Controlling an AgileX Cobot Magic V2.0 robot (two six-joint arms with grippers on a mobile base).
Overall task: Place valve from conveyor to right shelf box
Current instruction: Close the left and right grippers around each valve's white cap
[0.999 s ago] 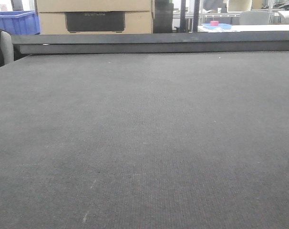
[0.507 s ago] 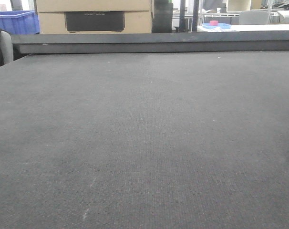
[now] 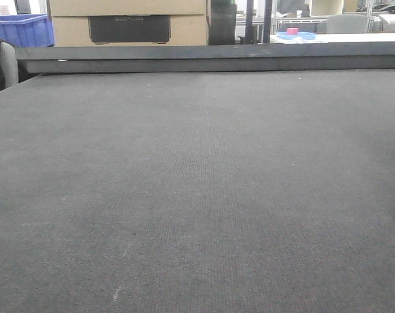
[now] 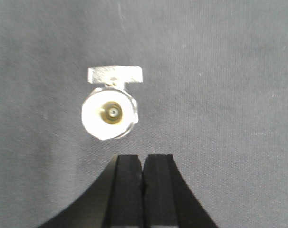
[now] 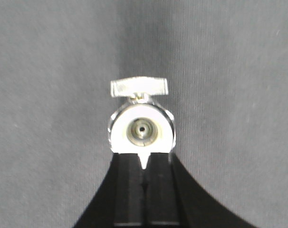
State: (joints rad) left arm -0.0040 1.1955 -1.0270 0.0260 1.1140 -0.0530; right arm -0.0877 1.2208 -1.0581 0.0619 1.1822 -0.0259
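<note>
Currently: your left tool (image 4: pixel 144 159), clenched empty; valve (image 4: pixel 109 113) just ahead on conveyor (image 4: pixel 229 71); right tool (image 5: pixel 144 159), clenched, overlapping second valve (image 5: pixel 142 130), handle turned away, body graspable.

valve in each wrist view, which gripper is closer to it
Right. The right gripper overlaps its valve at the lower edge; the left gripper sits below its valve, conveyor showing between.

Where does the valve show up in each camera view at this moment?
Exterior front-facing: no valve in it.
Left wrist: valve left of centre, just beyond the shut left tool.
Right wrist: valve at centre, at the tips of the shut right tool.
Shared landmark: the grey woven conveyor fills all three views.
</note>
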